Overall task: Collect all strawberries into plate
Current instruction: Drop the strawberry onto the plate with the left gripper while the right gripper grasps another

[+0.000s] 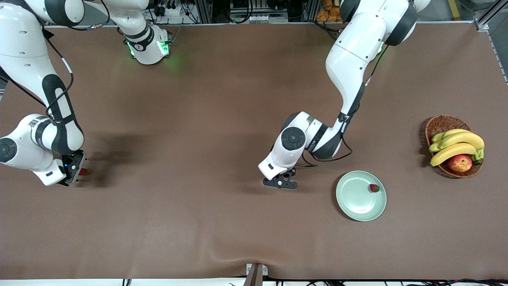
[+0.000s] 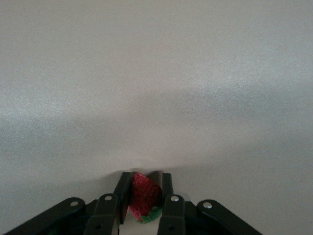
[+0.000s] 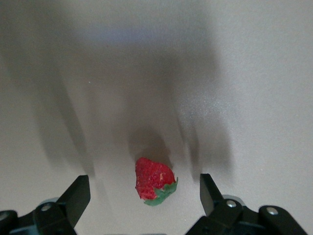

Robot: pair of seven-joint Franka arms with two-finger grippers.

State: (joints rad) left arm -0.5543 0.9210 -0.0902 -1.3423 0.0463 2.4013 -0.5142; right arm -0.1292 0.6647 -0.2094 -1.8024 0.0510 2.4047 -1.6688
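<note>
A pale green plate [image 1: 354, 200] lies on the brown cloth with one strawberry [image 1: 374, 188] on it near its rim. My left gripper [image 1: 279, 183] [image 2: 145, 178] is down at the cloth beside the plate, toward the right arm's end, and is shut on a second strawberry [image 2: 144, 197]; the front view hides that berry. At the right arm's end of the table, my right gripper [image 1: 76, 171] [image 3: 143, 188] hangs low and open. A third strawberry [image 1: 83, 172] [image 3: 153, 180] lies on the cloth between its fingers, untouched.
A brown wicker basket [image 1: 436, 124] holding bananas [image 1: 456, 145] and a red-yellow apple [image 1: 460, 163] stands at the left arm's end, a little farther from the front camera than the plate. Wide bare cloth stretches between the two grippers.
</note>
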